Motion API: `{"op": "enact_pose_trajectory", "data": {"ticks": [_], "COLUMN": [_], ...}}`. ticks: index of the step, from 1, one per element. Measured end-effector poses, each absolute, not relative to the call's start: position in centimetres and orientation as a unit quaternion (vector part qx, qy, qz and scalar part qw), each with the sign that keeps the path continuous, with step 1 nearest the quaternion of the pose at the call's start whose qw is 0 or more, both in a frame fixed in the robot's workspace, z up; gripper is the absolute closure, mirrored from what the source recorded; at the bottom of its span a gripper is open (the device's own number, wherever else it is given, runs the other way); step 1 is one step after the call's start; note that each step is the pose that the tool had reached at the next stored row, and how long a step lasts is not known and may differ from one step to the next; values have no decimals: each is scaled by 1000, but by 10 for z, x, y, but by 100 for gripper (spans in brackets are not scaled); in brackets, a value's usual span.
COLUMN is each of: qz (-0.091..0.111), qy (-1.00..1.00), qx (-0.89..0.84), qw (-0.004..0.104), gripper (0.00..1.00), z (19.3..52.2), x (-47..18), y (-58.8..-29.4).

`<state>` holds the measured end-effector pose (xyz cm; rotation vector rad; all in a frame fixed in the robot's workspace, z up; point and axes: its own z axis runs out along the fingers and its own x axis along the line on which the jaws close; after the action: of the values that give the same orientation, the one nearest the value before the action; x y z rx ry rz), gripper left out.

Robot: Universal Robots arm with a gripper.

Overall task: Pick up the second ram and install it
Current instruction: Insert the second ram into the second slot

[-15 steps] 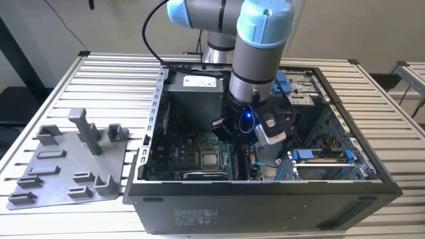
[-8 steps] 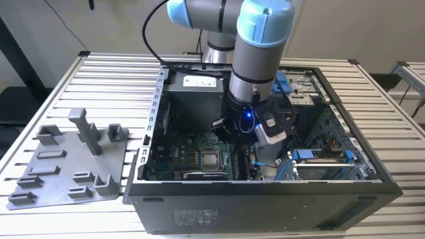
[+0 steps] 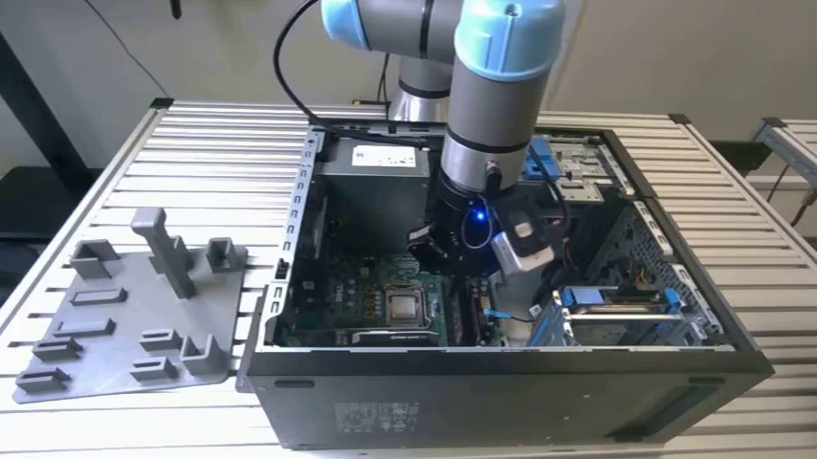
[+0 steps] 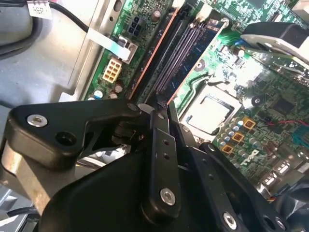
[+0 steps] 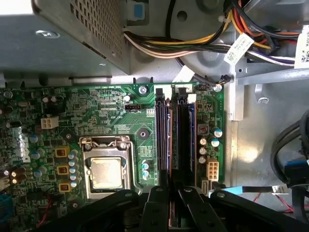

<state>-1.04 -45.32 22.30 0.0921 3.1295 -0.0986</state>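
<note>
In the exterior view, the arm (image 3: 498,96) reaches down into an open computer case (image 3: 511,402) that lies on a slatted table (image 3: 230,134). The gripper (image 3: 468,287) is low inside the case, over the green board and just beside the silver processor (image 3: 406,306). A grey holder plate (image 3: 128,316) lies on the table on the exterior view's left of the case. A white label (image 3: 383,153) sits on the power supply and a pale printed patch (image 3: 377,418) on the case's near wall; neither can be read.

In the second wrist view, the gripper (image 4: 163,107) has its black fingers (image 4: 161,159) drawn nearly together. They pinch the near end of the second ram (image 4: 190,53), which stands on edge along the memory slots. A white tag (image 4: 38,8) hangs on a cable, its print unreadable.

In the first wrist view, the gripper (image 5: 175,186) clamps the second ram (image 5: 181,130) in line with the slots, beside the processor (image 5: 106,174). I cannot tell whether it is fully seated. A white tag (image 5: 238,49) hangs among the cables (image 5: 193,43), its print too small to read.
</note>
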Motion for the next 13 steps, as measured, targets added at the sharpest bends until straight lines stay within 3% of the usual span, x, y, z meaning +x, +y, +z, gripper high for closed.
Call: {"op": "enact_pose_trajectory", "data": {"ticks": [13], "qz": [-12], "qy": [1000], "qx": [22], "qw": [6], "gripper": [86], "z": [221], "x": [-9], "y": [-453]}}
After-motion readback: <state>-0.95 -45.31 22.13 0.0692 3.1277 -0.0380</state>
